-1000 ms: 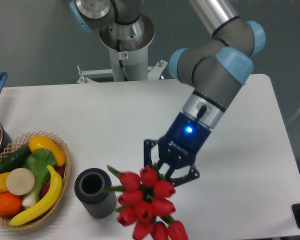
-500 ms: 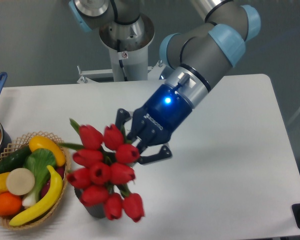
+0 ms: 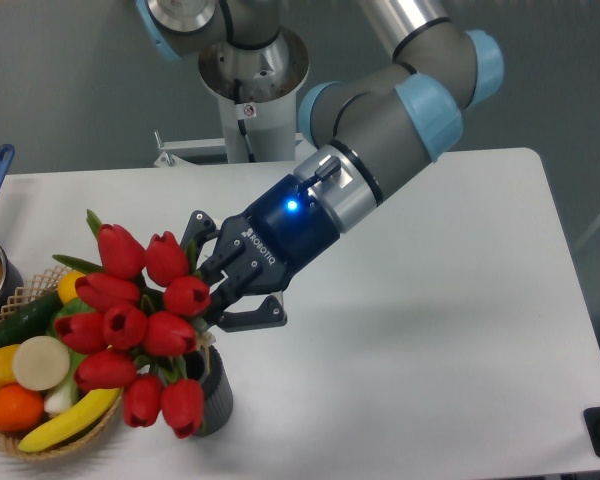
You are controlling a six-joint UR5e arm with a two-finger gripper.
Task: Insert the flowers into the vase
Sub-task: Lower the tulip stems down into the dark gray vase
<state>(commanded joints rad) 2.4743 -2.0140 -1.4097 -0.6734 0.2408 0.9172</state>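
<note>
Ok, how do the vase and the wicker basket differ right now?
The vase is dark grey, ribbed and upright; the wicker basket is light brown, woven and wide. The vase is mostly hidden behind the red tulips that the gripper holds above it; the basket is filled with fruit and vegetables. Both stand on the white table.

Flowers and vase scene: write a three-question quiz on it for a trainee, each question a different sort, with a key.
1. True or false: the gripper is shut on the flowers.
2. The visible part of the vase lies where relative to the blooms? A) below them, partly hidden B) at the table's far right edge C) inside the basket
3. Fill in: the tulip heads overlap the wicker ____ at the left.

Key: 1 true; 2 A; 3 basket.
</note>
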